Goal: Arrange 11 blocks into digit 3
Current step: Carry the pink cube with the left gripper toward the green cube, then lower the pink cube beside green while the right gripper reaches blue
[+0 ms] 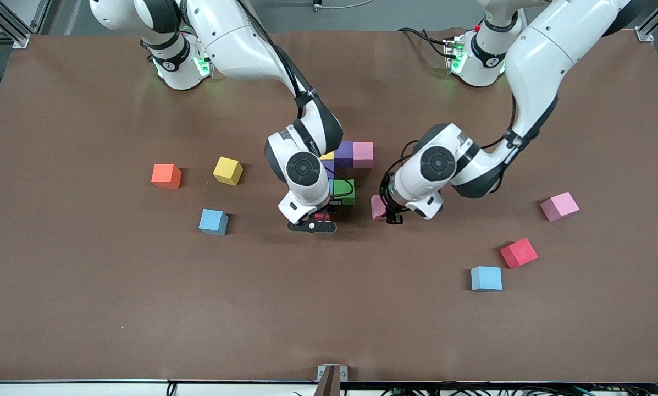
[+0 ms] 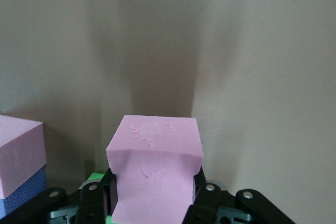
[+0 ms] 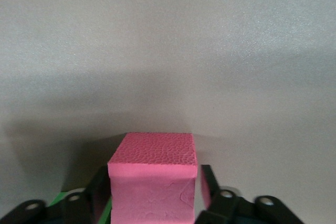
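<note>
The started figure is a row of a yellow (image 1: 327, 156), a purple (image 1: 344, 154) and a pink cube (image 1: 363, 154). A green cube (image 1: 343, 191) lies nearer the camera. A red block (image 1: 322, 216) (image 3: 152, 182) stands against a light blue cube on its camera side. My right gripper (image 1: 322, 220) (image 3: 155, 195) straddles the red block, open, with a gap at one finger (image 3: 208, 187). My left gripper (image 1: 386, 213) (image 2: 152, 195) is shut on a pink block (image 1: 378, 207) (image 2: 155, 161), low beside the green cube, toward the left arm's end.
Loose cubes toward the right arm's end: orange (image 1: 166, 176), yellow (image 1: 227, 170), light blue (image 1: 213, 221). Toward the left arm's end lie a pink (image 1: 559, 206), a red (image 1: 518, 252) and a light blue cube (image 1: 486, 278).
</note>
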`<act>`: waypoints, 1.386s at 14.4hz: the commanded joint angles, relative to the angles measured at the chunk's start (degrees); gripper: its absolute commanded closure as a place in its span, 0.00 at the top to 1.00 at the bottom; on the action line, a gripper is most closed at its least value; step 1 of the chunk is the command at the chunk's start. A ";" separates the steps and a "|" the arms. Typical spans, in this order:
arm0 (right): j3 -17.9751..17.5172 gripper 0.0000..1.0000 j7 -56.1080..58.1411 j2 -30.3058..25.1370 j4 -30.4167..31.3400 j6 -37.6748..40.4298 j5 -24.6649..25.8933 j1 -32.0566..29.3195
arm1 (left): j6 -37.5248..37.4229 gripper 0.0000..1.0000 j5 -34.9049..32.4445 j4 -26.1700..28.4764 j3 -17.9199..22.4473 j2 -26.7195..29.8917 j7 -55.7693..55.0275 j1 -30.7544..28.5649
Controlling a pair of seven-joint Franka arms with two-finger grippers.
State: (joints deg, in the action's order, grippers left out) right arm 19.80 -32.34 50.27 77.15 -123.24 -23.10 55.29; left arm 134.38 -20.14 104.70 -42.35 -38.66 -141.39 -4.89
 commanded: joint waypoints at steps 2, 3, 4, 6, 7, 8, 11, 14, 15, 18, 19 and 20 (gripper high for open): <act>0.06 1.00 -0.71 -1.05 0.10 0.45 0.78 0.08 | 1.50 0.24 -3.06 1.65 0.43 0.78 -5.02 2.42; 0.15 1.00 -0.62 -1.58 0.02 0.72 0.69 0.00 | 2.37 0.24 -3.24 2.09 0.51 0.78 -5.82 2.78; 0.06 1.00 -0.62 -2.02 0.01 0.81 0.51 -0.35 | 3.51 0.24 -3.24 2.70 0.52 0.78 -6.52 2.87; -0.11 1.00 -0.62 -2.72 -0.51 1.07 0.34 -1.32 | 4.40 0.24 -3.32 3.49 0.52 0.78 -7.14 3.30; -0.11 1.00 -0.54 -3.77 -0.77 1.94 0.25 -1.84 | 4.49 0.24 -3.32 3.76 0.69 0.69 -7.14 3.92; 0.06 1.00 -0.54 -5.35 -0.69 2.99 0.25 -2.72 | 4.49 0.24 -3.32 3.93 0.78 0.61 -7.23 4.27; 3.55 1.00 -0.63 -8.17 0.72 6.60 1.39 -4.57 | 4.58 0.24 -3.32 3.94 0.87 -0.10 -7.67 4.89; 10.24 1.00 0.60 -9.65 4.74 7.14 1.48 -4.40 | 4.84 0.24 -5.25 3.94 1.13 -0.80 -9.16 5.50; 11.30 1.00 0.95 -11.32 7.20 7.14 1.48 -4.57 | 4.93 0.24 -5.87 3.94 1.13 -0.80 -9.77 5.68; 13.76 1.00 8.04 -15.20 16.86 4.60 1.56 -4.66 | 5.02 0.24 -9.20 3.94 1.13 -1.85 -12.32 5.68; 14.64 1.00 10.17 -16.08 20.11 2.24 1.48 -4.66 | 5.02 0.24 -9.47 3.85 1.13 -2.03 -12.59 5.68; 14.74 1.00 12.54 -17.13 24.32 -2.31 1.48 -4.75 | 5.19 0.24 -9.48 3.85 1.13 -2.03 -12.59 5.77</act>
State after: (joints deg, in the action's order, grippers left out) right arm 33.98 -23.97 38.45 90.70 -119.07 -22.59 49.39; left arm 138.29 -28.12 108.27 -41.59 -40.69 -152.57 0.47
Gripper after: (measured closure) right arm 0.000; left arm 0.445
